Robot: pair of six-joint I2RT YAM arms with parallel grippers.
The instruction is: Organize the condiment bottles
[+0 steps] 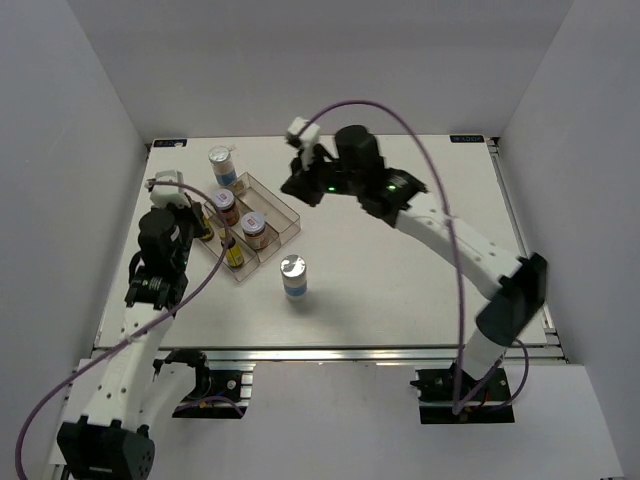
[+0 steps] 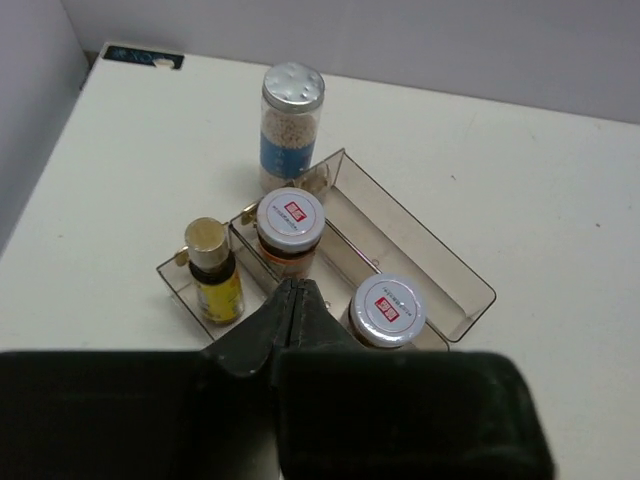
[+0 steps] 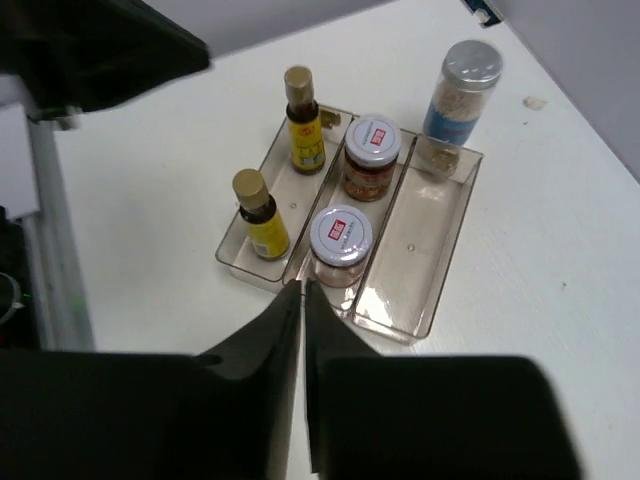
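A clear divided tray holds two slim yellow bottles in one lane and two squat pale-lidded jars in the middle lane. Its third lane holds nothing. One silver-lidded jar stands on the table just beyond the tray's far end. Another silver-lidded jar stands alone in front of the tray. My left gripper hangs shut and empty above the tray's left side. Over the tray's right side my right gripper is also shut, holding nothing.
The white table is walled by white panels on three sides. A purple cable arches over the right arm. My left arm stands close to the tray's left edge.
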